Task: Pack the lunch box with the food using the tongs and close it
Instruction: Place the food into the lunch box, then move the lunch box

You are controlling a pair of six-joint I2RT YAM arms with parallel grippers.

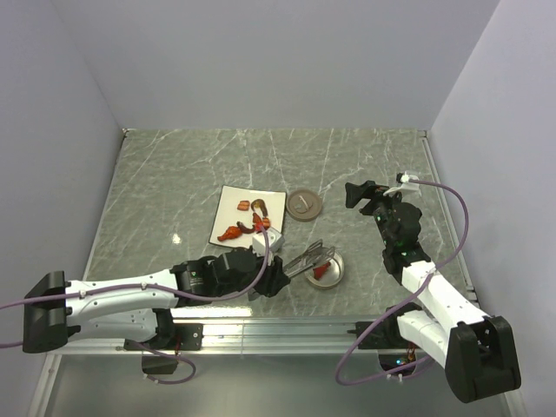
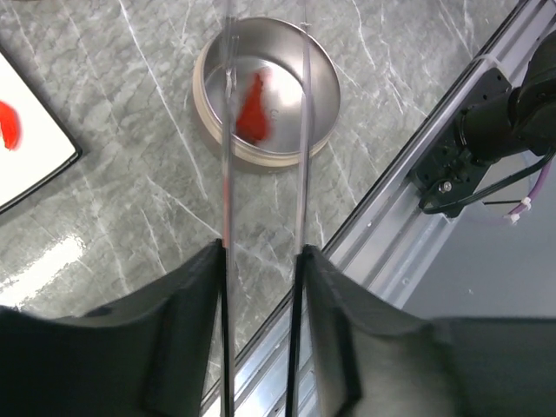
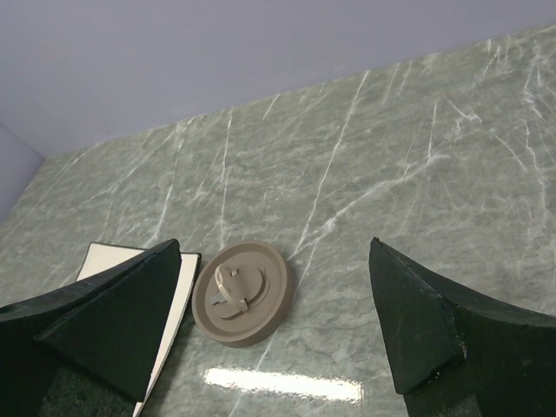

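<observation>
The lunch box [image 1: 339, 276] is a round silver tin near the table's front edge, with one red piece of food [image 1: 320, 270] lying in it. In the left wrist view the tin's rim [image 2: 326, 95] rings that piece [image 2: 253, 109]. My left gripper [image 1: 276, 276] is shut on the tongs [image 1: 306, 258]; their two thin arms [image 2: 228, 156] stand apart and reach over the tin. More food [image 1: 246, 207] lies on the white plate [image 1: 228, 201]. The tin's lid [image 1: 305, 205] lies flat beside the plate. My right gripper [image 1: 360, 195] hovers open to the right of the lid [image 3: 243, 294].
The plate's corner [image 2: 26, 156] shows at the left of the left wrist view, and its edge [image 3: 184, 287] shows beside the lid in the right wrist view. The aluminium rail [image 2: 408, 234] runs along the table's near edge, close to the tin.
</observation>
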